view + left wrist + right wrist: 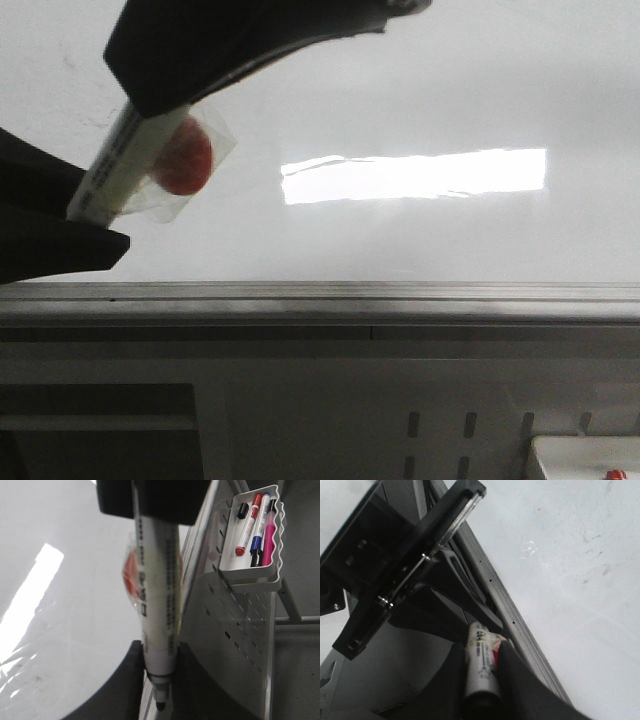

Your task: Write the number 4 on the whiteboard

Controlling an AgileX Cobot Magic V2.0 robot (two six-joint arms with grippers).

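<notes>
A white marker (125, 160) with a red label under clear tape hangs in front of the glossy whiteboard (420, 90), above its grey metal ledge (320, 295). My left gripper (159, 665) is shut on the marker (157, 595) near its bare black tip, which points toward the board's lower edge. My right gripper (482, 665) is shut on the marker's other, dark end (481, 670). In the front view the left gripper (50, 235) is at lower left and the right gripper (200, 50) at upper left. No black number 4 shows on the board in any view.
A white tray (252, 572) holding red, blue, pink and black markers hangs on the perforated grey panel (235, 630) below the ledge; its corner shows at the front view's lower right (585, 455). A bright light reflection (415, 175) lies across the board.
</notes>
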